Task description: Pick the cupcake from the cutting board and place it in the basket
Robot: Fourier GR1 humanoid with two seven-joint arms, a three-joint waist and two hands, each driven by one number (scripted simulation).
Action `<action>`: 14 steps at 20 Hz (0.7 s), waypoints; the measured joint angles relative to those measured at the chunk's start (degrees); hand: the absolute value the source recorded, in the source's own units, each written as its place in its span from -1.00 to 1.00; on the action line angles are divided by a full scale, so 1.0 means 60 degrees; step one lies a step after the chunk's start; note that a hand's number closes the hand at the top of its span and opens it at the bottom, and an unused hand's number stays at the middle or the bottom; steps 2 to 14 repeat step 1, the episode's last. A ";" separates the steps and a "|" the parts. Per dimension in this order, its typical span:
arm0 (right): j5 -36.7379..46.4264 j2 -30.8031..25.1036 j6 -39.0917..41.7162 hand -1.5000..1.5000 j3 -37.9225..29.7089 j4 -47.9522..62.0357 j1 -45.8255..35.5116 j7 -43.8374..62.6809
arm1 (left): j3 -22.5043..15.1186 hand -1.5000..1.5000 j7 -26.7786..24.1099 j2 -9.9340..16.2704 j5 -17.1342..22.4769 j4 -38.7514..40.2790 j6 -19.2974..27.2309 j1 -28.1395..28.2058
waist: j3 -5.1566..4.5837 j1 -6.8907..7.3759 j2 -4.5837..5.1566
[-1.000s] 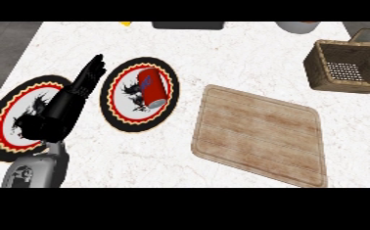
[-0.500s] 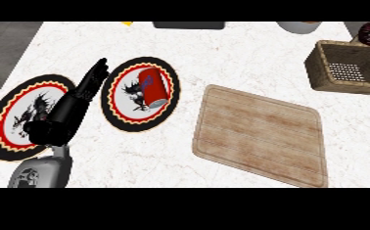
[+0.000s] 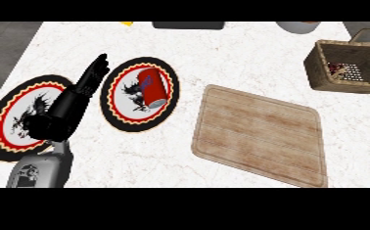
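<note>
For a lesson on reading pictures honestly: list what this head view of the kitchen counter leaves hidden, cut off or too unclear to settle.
- Right hand: absent from the head view.
- Basket: cut by the right edge; something dark red lies inside, too small to identify.
- Cupcake: none visible on the cutting board.
- Left plate: partly hidden behind the left hand.
- Grey and dark things along the top edge: cut off, unidentifiable.

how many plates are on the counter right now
2. One plate sits left of the cutting board with a red can lying on it. The other plate is at the far left, partly hidden behind the left hand.
</note>
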 measured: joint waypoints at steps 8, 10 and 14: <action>-0.0091 -0.0157 0.0098 -1.00 -0.0106 0.0150 -0.0025 0.0121 | -0.0052 0.00 0.0035 -0.0059 -0.0004 -0.0096 0.0023 0.0075 | 0.0003 0.0011 0.0003; -0.0091 -0.0157 0.0098 -1.00 -0.0106 0.0150 -0.0025 0.0121 | -0.0052 0.00 0.0035 -0.0059 -0.0004 -0.0096 0.0023 0.0075 | 0.0003 0.0011 0.0003; -0.0091 -0.0157 0.0098 -1.00 -0.0106 0.0150 -0.0025 0.0121 | -0.0052 0.00 0.0035 -0.0059 -0.0004 -0.0096 0.0023 0.0075 | 0.0003 0.0011 0.0003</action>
